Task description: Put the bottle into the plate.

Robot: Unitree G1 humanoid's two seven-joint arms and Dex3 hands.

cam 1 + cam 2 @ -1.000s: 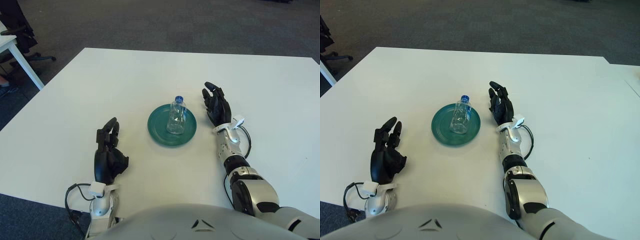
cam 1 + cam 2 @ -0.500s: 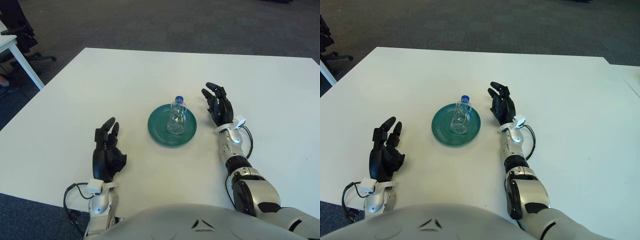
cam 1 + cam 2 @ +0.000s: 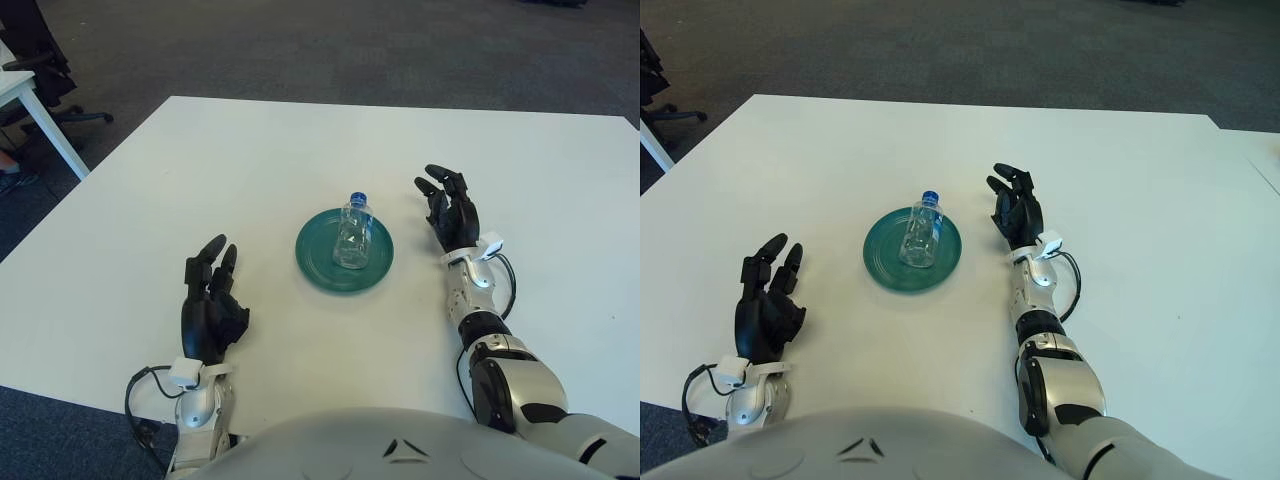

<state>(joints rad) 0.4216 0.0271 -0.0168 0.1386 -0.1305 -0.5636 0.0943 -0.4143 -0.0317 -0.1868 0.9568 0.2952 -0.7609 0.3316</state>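
Note:
A clear plastic bottle (image 3: 354, 230) with a blue cap lies on its side in the middle of a round green plate (image 3: 318, 259) on the white table. My right hand (image 3: 450, 208) is to the right of the plate, apart from it, with its fingers spread and holding nothing. My left hand (image 3: 209, 300) rests on the table near the front left, well away from the plate, fingers relaxed and empty.
The white table (image 3: 240, 160) reaches far beyond the plate on all sides. A second white table's corner (image 3: 22, 95) and a dark office chair (image 3: 35, 45) stand off the far left, over dark carpet.
My right hand has drawn back to the right, away from the plate and bottle. My left hand has slid slightly back and left. The bottle has stayed on its side in the plate.

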